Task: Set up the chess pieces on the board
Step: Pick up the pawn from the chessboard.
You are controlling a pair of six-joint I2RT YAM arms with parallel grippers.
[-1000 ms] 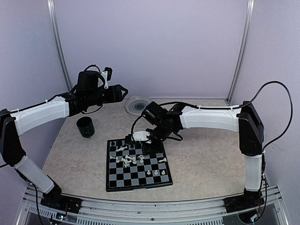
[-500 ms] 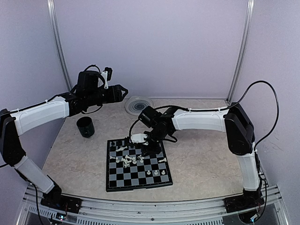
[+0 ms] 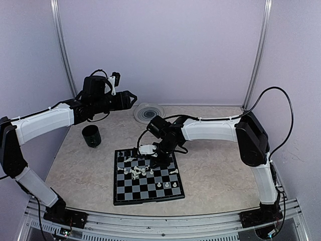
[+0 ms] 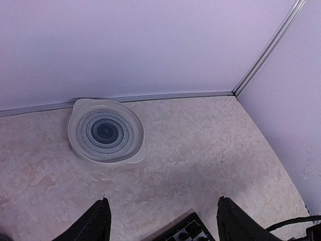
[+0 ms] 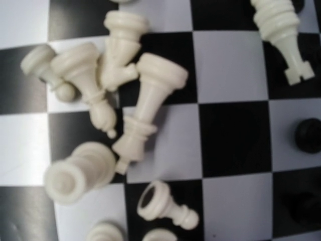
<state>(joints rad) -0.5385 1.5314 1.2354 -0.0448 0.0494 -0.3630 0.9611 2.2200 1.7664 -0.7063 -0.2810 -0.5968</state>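
Seen from above, the board [image 3: 146,176] lay on the tabletop [image 3: 215,165] just ahead of the arms, with chess pieces [image 3: 138,170] scattered over its middle. The right gripper [image 3: 156,159] hung low over the board's far edge, and whether its jaws were clenched could not be told. The left gripper [image 3: 131,99] was raised at the back left, near a black cup [image 3: 92,135]. In the left wrist view its jaws stood released and empty above a clear ridged plate [image 4: 106,131]. In the right wrist view, cream pieces [image 5: 145,115] lay toppled together on the squares, with black pieces [image 5: 307,134] at the right edge
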